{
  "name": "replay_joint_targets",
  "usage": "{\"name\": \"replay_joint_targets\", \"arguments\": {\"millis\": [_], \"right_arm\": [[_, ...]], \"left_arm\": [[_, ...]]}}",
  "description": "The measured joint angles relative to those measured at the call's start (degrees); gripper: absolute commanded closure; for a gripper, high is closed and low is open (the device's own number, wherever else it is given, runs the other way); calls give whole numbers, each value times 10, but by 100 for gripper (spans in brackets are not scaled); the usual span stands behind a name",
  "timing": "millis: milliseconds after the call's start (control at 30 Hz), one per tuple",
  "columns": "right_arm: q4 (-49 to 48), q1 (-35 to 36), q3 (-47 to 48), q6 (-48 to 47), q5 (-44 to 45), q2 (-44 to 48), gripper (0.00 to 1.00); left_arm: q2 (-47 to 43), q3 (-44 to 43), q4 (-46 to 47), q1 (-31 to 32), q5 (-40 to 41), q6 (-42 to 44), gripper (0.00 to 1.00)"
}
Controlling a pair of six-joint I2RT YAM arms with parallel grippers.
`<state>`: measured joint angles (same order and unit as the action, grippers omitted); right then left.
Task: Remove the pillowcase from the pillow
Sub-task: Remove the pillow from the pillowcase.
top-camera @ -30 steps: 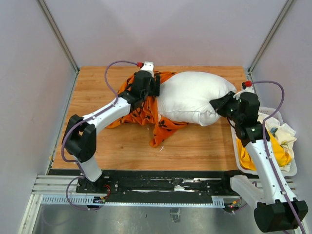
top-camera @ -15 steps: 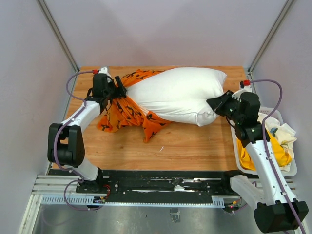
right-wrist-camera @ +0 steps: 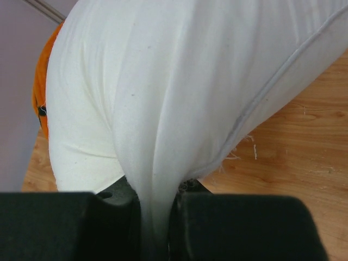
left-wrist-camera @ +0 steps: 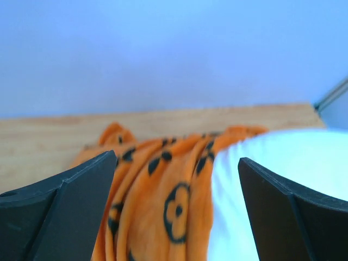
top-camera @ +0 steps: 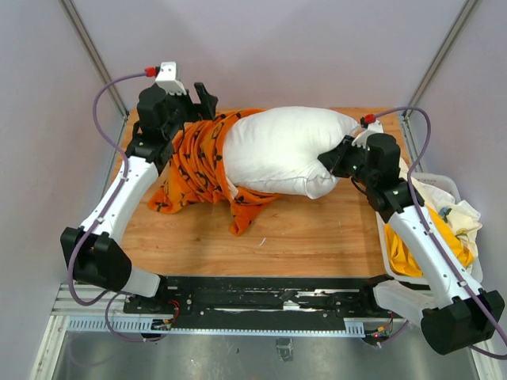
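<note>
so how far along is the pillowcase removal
Mostly done: most of the pillow is bare white, with the pillowcase bunched around its left end. In hand: the right gripper is shut on the pillow's right corner, while the left gripper hangs open above the orange fabric. Left: grip the case and pull it off that end.

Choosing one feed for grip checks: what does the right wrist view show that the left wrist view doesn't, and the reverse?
Only the right wrist view: the right hand shut on a pinched fold of the pillow, and the pillow's piped seam. Only the left wrist view: the left hand open with nothing between its fingers, and the pillowcase spread out with its black flower print. Both: white pillow, orange pillowcase (only a sliver at the right wrist view's left edge) and the wooden table.
</note>
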<state>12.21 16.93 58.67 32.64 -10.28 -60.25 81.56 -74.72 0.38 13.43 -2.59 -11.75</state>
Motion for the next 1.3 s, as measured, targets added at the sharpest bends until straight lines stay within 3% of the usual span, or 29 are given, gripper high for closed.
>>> {"name": "replay_joint_targets", "arguments": {"millis": [167, 267, 500, 633, 700, 733, 867, 933, 1133, 1300], "right_arm": [[0, 12, 0, -21, 1, -3, 99], [0, 14, 0, -27, 0, -4, 99], [-3, 15, 0, -29, 0, -9, 99], [-3, 20, -3, -29, 0, -6, 99], [-3, 22, -6, -30, 1, -3, 99], [-3, 23, -9, -30, 2, -2, 99], [14, 26, -28, -31, 3, -1, 99], [18, 26, -29, -33, 3, 0, 99], [16, 31, -32, -43, 11, 26, 99], [14, 33, -52, -45, 24, 73, 99]], "left_arm": [[25, -90, 21, 17, 4, 17, 1], [88, -166, 18, 45, 3, 45, 1], [343, -424, -77, 91, 5, 107, 1], [460, -499, -152, 99, 12, 124, 2], [493, -488, -178, 100, 12, 126, 10], [500, -474, -181, 100, 11, 124, 19], [489, -398, -160, 98, -13, 110, 77], [475, -371, -145, 95, -25, 103, 96], [435, -317, -131, 46, -66, 46, 100], [360, -209, -115, -82, -105, -29, 100]]}}
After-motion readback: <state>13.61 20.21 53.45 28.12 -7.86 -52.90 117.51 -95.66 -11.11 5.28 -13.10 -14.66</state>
